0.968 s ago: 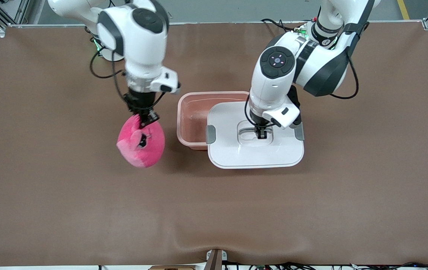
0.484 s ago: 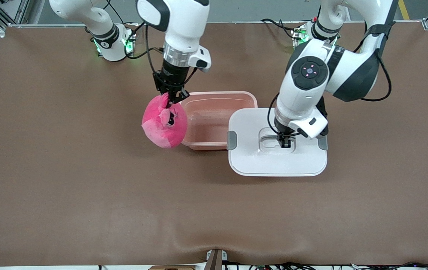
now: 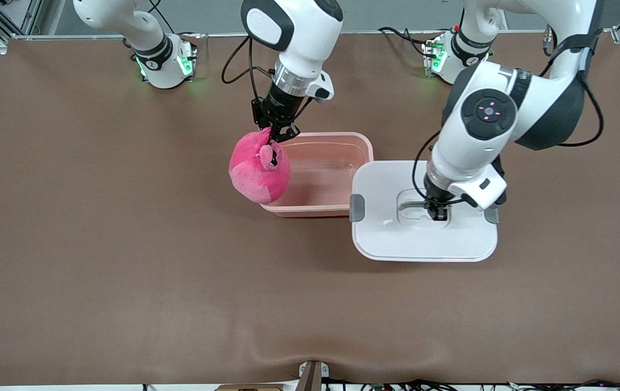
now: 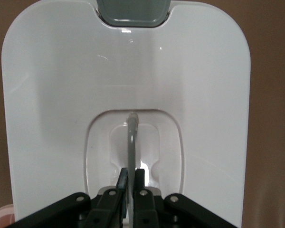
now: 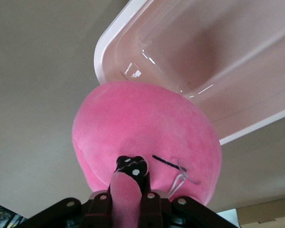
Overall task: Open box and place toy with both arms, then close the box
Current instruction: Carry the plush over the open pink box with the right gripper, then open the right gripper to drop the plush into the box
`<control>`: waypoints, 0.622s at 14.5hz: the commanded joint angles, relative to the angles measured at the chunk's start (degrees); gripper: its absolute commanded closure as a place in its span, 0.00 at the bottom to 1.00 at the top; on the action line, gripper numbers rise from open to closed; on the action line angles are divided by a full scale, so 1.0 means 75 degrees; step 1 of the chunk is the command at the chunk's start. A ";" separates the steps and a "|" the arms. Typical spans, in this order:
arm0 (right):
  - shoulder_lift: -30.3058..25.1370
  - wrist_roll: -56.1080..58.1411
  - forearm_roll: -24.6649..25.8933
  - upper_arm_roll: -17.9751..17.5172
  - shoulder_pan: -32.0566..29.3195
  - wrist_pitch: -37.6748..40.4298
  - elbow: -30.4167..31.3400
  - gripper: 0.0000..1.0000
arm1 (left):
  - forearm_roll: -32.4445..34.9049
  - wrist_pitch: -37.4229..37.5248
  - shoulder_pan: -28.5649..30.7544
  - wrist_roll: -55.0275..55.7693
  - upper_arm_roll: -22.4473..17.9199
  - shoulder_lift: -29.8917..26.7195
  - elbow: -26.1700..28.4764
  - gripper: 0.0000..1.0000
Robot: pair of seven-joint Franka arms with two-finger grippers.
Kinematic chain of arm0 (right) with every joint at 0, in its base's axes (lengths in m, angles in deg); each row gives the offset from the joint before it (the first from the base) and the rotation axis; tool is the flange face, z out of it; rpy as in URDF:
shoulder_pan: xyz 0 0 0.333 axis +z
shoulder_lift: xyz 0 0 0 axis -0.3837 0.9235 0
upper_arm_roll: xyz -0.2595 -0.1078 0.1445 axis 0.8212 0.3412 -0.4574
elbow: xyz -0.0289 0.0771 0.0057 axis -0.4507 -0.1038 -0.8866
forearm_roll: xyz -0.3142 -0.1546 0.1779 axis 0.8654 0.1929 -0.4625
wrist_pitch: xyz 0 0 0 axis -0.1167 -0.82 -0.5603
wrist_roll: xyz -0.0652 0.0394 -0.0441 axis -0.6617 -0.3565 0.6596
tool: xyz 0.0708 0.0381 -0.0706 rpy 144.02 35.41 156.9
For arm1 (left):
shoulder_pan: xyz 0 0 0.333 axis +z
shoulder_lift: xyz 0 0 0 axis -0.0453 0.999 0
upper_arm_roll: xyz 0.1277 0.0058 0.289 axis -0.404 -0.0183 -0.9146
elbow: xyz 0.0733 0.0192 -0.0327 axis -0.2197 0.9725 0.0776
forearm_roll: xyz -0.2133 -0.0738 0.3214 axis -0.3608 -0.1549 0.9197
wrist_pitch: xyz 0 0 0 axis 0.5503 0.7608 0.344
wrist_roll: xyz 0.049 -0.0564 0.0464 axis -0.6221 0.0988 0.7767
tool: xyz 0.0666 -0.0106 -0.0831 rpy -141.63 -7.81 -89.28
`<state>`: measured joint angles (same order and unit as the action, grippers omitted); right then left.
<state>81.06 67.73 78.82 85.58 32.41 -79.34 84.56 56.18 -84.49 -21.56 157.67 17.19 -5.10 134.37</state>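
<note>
The right end effector (image 3: 276,136) is clamped on a fold of the pink toy (image 3: 259,172), which hangs over the rim of the open box (image 3: 337,209) at the right arm's end of it. The left end effector (image 3: 438,213) is closed on the thin handle bar (image 4: 131,142) in the recess of the white lid (image 3: 424,241), held just beside the box toward the left arm's end of the table (image 3: 125,282).

The left wrist view shows the pinched bar plainly; the front view hides it only partly under the wrist. The right wrist view shows the toy's eye (image 5: 133,167) between the fingers and the bare box floor (image 5: 218,57).

One grey clip (image 3: 357,208) shows fully; the other (image 3: 492,216) is partly covered by the arm.
</note>
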 commanded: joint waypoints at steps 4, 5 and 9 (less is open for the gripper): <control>0.0187 -0.0337 0.0119 0.0093 0.0463 0.1063 -0.1111 0.00 | 0.0026 -0.0094 0.0431 -0.0672 0.0120 -0.0380 0.0358 1.00; 0.0187 -0.0325 0.0095 0.0093 0.0463 0.1379 -0.1440 0.00 | 0.0026 -0.0094 0.0454 -0.0719 0.0120 -0.0391 0.0357 1.00; 0.0187 -0.0349 0.0060 0.0093 0.0452 0.1628 -0.1736 0.00 | 0.0026 -0.0094 0.0536 -0.0895 0.0120 -0.0392 0.0357 1.00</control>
<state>81.71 65.10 79.08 85.77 35.44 -68.06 72.84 56.18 -84.60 -18.54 152.37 17.32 -5.87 135.09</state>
